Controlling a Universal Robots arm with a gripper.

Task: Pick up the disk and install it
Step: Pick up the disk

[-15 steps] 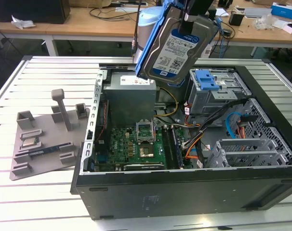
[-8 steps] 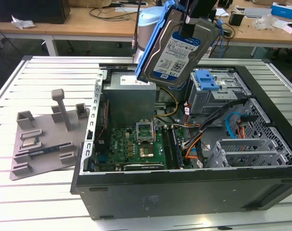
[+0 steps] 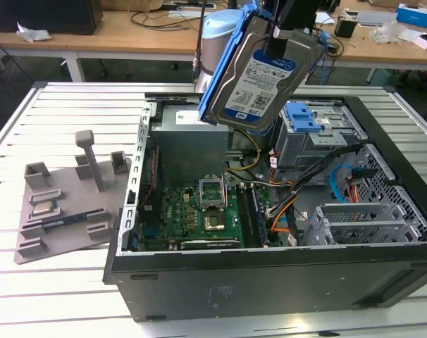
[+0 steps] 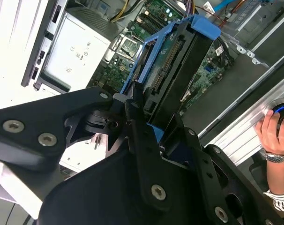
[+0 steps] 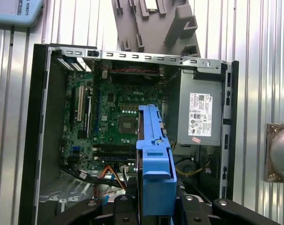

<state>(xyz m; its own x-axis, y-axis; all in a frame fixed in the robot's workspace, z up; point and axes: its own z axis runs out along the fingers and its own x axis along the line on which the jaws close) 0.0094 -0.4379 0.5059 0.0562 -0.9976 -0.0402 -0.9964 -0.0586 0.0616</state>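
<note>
Open computer case point(image 3: 270, 285) lying on its side on a slatted metal table point(image 3: 72, 98), with a grey tray point(image 3: 69, 208) of fixtures just beside it at the exterior view's left. Inside the case, from the near wall back: the motherboard point(image 3: 199, 211), the grey power supply point(image 3: 189, 144), and, toward the exterior view's right, the drive cage point(image 3: 319, 144) with its blue latch point(image 3: 303, 116). The disk point(image 3: 259, 74) is in the air above the far part of the case, over the power supply and near the cage. It is tilted, with its label turned toward the exterior camera, and it touches nothing below. Judged from its metal body, the disk is rigid, fairly heavy for its size, smooth-faced and sensitive to knocks. Its exposed circuit board and connector edge are best left untouched, so the sound hold is across the flat faces or on the blue plastic frame. The gripper point(image 3: 275, 48) does the first of these. Its black fingers point(image 4: 144, 154) are pressed together on one end of the disk, pinching it through its thickness so that most of the body hangs free beyond them. A person's hand point(image 4: 272, 129) rests at the table's edge, well apart from the disk. Wooden benches point(image 3: 129, 35) stand behind.
</note>
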